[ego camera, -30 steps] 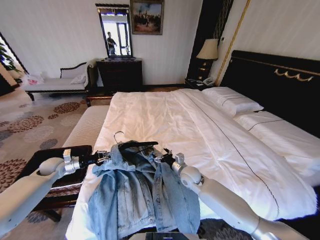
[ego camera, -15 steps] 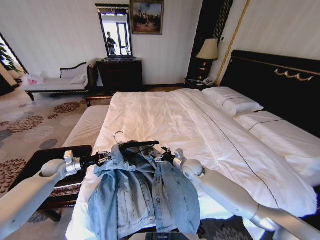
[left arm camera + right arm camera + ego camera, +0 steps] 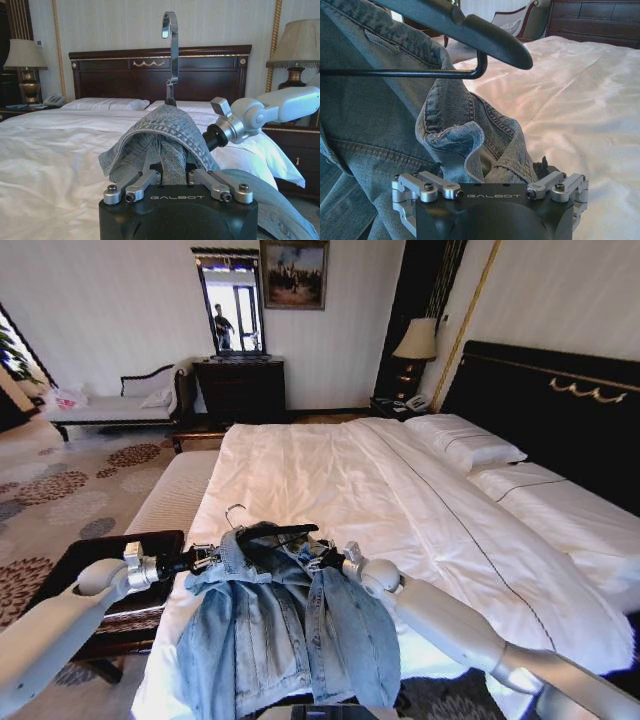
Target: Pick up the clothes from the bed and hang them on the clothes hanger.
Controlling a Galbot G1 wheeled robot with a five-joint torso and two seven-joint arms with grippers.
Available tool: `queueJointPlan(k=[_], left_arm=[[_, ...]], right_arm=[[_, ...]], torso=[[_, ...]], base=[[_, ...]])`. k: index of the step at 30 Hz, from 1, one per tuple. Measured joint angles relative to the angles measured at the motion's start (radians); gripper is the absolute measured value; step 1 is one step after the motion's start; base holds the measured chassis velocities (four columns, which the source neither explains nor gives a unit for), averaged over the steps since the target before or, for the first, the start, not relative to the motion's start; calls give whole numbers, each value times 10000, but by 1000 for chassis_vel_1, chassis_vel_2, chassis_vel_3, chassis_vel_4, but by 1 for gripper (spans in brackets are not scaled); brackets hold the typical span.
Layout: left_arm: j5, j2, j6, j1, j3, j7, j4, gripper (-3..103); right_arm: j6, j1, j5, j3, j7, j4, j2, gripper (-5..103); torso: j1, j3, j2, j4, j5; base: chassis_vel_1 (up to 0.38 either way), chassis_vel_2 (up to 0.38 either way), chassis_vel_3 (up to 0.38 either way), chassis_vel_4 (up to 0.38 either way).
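So here's where I'm at: the jacket (image 3: 285,625) is off the flat of the bed (image 3: 330,480) at the top, held up by my left gripper at the near left corner of the mattress, with the rest draping down toward me over the bed's near edge.

My left gripper (image 3: 207,557) is pinching the left shoulder. In the left wrist view the denim is bunched right between the jaws, so they're clamped on cloth. My right gripper (image 3: 322,559) is at the right shoulder or collar area; in its wrist view a fold of denim runs down into the jaws, but they're open, not pinching it yet.

The hanger (image 3: 272,531) sits at the collar, right between my two grippers. From the right wrist view its black arm and bar (image 3: 470,30) hover just above the right shoulder rather than inside it, so my read is the left side is roughly on and the right side still needs threading. Call it maybe two-thirds done. Gripping and seating that shoulder is what's left.

Orientation: the jacket's long axis runs near to far, collar at the far end, hem hanging near me. The hanger lies crosswise, left to right, hook (image 3: 236,513) sticking up and off to the left.
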Motion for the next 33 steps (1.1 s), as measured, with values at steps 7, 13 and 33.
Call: queueJointPlan(k=[7,13,33], left_arm=[[0,49,13,10,6,17,-31,18],[-10,80,24,124,-69,27,25,18],[-78,163,30,580,-618,63,-64,18]], right_arm=[[365,-52,-109,-62,-50,-231,128,92],[465,-226,-100,-30,-16,108,53,71],[428,-517,981,272,569,519,65,1]], torso=[[-1,0,1,0,0],[-1,-1,1,0,0],[-1,-1,1,0,0]], base=[[0,0,0,0],[0,0,0,0],[0,0,0,0]])
